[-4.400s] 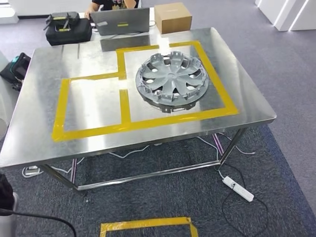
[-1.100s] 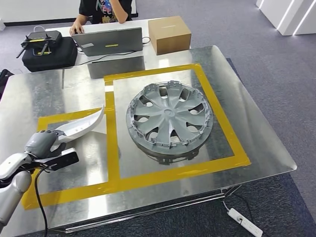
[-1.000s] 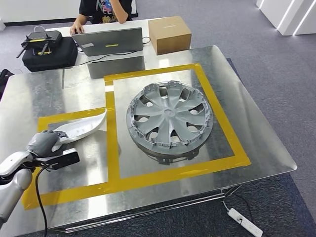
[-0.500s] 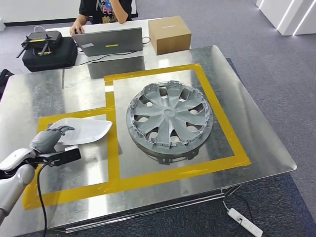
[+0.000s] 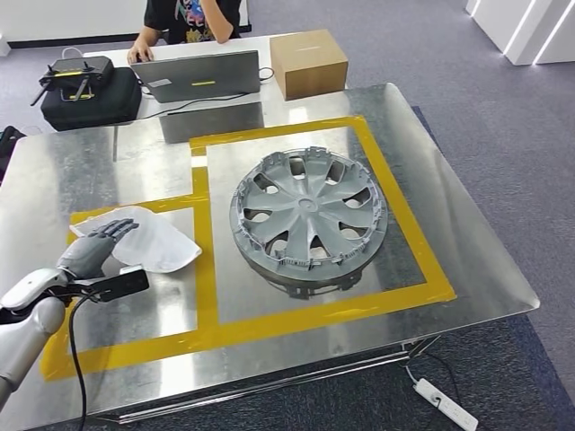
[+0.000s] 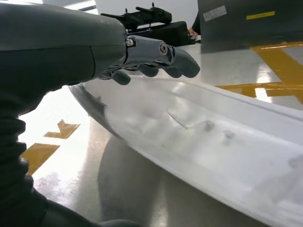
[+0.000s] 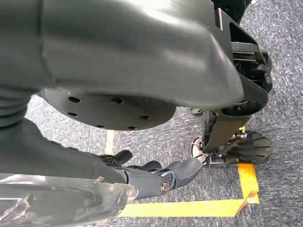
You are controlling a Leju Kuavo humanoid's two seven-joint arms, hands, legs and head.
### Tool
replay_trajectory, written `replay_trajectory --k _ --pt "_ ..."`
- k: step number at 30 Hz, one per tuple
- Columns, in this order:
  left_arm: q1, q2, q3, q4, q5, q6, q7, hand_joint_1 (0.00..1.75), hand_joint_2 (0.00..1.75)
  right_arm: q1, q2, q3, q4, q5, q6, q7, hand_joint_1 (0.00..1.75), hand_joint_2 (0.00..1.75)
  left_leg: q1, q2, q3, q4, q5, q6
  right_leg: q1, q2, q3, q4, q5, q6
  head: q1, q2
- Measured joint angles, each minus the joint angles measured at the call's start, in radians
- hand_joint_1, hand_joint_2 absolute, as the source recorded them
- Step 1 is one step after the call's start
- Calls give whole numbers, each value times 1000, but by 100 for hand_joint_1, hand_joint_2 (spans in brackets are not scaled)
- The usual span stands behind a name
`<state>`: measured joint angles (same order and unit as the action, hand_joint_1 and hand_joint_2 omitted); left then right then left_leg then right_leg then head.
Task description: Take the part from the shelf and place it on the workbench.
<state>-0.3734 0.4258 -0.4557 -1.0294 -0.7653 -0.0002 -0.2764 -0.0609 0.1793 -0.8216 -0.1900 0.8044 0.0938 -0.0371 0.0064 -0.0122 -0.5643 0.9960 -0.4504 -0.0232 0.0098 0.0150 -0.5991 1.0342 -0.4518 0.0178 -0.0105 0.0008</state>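
Note:
The white curved part (image 5: 153,244) lies flat on the steel workbench (image 5: 447,224), inside the left yellow-taped rectangle (image 5: 203,260). My left hand (image 5: 95,247) is at the part's left end, fingers stretched out and spread over it. In the left wrist view those fingers (image 6: 157,54) hover just above the part (image 6: 214,151) without gripping it. My right hand (image 7: 153,177) hangs low over the carpet with straight fingers and nothing in it.
A grey hubcap (image 5: 308,218) fills the right taped rectangle. Beyond the bench are a laptop (image 5: 198,74), a cardboard box (image 5: 314,49), a black case (image 5: 81,90) and a person (image 5: 193,13). A power strip (image 5: 447,409) lies on the floor.
The view closed in on the bench. My left hand lowered the tilted white part until it lay flat, then spread its fingers and let go.

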Motion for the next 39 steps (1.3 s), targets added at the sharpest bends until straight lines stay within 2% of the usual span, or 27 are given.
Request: replay_trajectory --k 6,9,12,15,19,21,26,31,34,37,39 --pt "54 8 13 -67 128 57 -70 0 0 1 0 -12 0 0 -1 1 0 0 0 0 0 0 0 0 0 1 0 0 0 0 0 0" --pt "133 12 65 -177 242 104 -137 0 0 3 0 -17 0 1 -2 -5 0 0 0 1 0 0 0 0 0 2 -1 0 0 0 0 0" --pt "231 -4 146 -315 389 102 -230 0 0 4 0 -20 0 5 -2 -11 0 0 0 1 -1 0 -1 0 0 2 -1 0 -1 0 0 0" --pt "316 -42 224 -449 492 57 -284 0 0 4 0 -22 0 10 0 -16 0 0 0 1 -1 0 -1 0 0 1 -1 0 -1 0 0 0" --pt "388 -90 297 -558 613 -47 -326 0 0 4 0 -22 0 17 4 -23 0 0 0 1 -1 0 -1 0 0 1 -1 0 -1 0 0 0" --pt "418 -120 334 -603 641 -63 -350 0 0 4 0 -22 0 20 5 -25 0 0 0 1 -1 0 -1 0 0 1 -1 0 -1 0 0 0" --pt "467 -216 425 -692 707 -43 -395 0 0 4 0 -22 0 26 3 -27 0 0 0 1 -1 0 -1 0 0 0 0 0 0 0 0 0" --pt "490 -307 495 -740 845 -122 -405 0 0 3 1 -24 0 31 2 -28 0 0 -4 1 -1 3 -4 7 -5 0 1 -3 1 5 0 0" --pt "496 -344 519 -744 866 -151 -409 0 0 2 2 -25 0 34 2 -28 0 0 -9 1 -1 3 -3 14 -10 -1 1 -3 2 11 0 0" --pt "498 -368 531 -746 871 -162 -411 0 0 1 3 -27 0 35 2 -28 0 0 -8 2 2 -6 9 24 -12 0 1 -7 7 22 -1 0" --pt "497 -379 534 -749 871 -164 -412 0 0 1 3 -30 0 37 2 -28 0 0 0 4 4 -22 22 31 -9 -2 -15 30 -29 31 3 0"
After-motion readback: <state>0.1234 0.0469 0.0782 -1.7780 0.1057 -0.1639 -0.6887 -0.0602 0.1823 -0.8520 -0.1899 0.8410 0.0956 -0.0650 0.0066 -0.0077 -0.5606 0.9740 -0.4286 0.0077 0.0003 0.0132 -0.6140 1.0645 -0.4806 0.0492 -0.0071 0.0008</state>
